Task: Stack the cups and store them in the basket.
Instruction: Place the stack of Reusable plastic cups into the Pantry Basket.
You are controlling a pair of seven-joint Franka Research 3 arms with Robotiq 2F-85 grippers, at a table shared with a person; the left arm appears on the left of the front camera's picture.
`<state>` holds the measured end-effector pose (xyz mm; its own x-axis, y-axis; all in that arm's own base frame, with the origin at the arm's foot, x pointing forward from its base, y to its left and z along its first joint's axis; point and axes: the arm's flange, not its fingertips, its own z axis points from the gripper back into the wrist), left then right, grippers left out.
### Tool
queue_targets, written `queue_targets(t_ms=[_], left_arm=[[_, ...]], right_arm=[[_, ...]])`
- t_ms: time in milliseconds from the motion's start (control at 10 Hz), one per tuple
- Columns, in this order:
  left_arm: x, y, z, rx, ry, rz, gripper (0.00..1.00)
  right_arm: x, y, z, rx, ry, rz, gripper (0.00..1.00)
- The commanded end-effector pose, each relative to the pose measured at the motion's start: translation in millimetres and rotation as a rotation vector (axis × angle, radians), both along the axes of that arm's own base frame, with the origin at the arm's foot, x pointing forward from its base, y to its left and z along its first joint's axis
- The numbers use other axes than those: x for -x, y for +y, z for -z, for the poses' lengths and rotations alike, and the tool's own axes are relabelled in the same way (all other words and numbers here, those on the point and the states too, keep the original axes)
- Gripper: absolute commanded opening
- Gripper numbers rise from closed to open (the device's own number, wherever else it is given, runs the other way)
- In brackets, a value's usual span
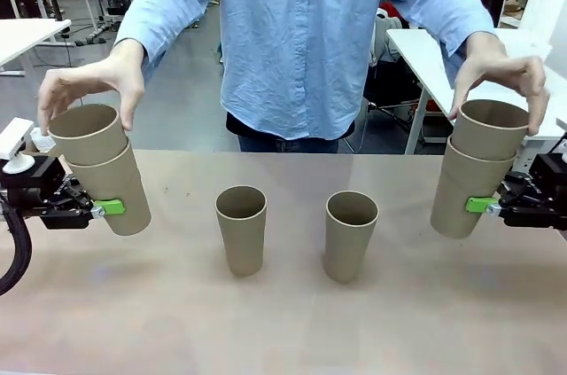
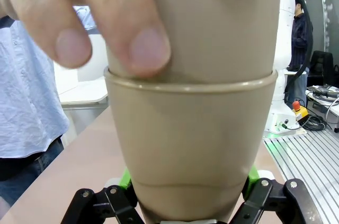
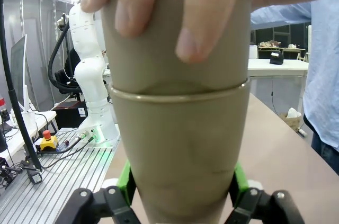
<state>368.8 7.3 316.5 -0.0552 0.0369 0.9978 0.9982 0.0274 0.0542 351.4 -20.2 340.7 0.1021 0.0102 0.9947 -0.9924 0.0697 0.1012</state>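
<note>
1. Plainly, the left gripper (image 1: pixel 106 207) is clamped on the left lower cup (image 1: pixel 122 193). Its green pads press the wall low down on either side, and the cup leans with its rim toward the picture's left.
2. The left upper cup (image 1: pixel 87 134) sits partway nested in that one. The person's hand at the picture's left (image 1: pixel 93 82) arches over its rim, fingers curled down and pinching its wall.
3. The right gripper (image 1: pixel 485 205) is closed on the right lower cup (image 1: pixel 461 191) in the same way, and that cup leans with its rim toward the picture's right.
4. The right upper cup (image 1: pixel 490 128) is partly seated inside it. The person's other hand (image 1: pixel 500 78) grips it from above, fingertips on its wall.
5. Between the two grippers, near the middle of the table, the left standing cup (image 1: pixel 241 231) and the right standing cup (image 1: pixel 350 238) are upright, mouths up, apart from each other and from both stacks.
6. The table (image 1: pixel 283 331) is a matte pinkish-tan, with only a few faint specks around the cups.
7. The person in a light blue shirt stands at the far edge. Beyond are grey floor and white tables.
8. The right wrist view shows a slotted aluminium plate (image 3: pixel 58 181) beside the table, carrying a red stop button (image 3: pixel 47 139) and a white arm base (image 3: pixel 98 123) lit green at its foot.
</note>
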Motion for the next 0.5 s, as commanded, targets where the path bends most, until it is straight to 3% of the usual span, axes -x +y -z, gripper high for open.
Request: queue_targets(t_ms=[0,400], left_arm=[[-1.6,0.6,-3.0,0.013,-0.011,-0.012,0.86],[-1.6,0.6,-3.0,0.013,-0.011,-0.012,0.86]], right_arm=[[-1.3,2.5,-2.8,0.007,-0.008,0.000,0.85],[-1.3,2.5,-2.8,0.007,-0.008,0.000,0.85]])
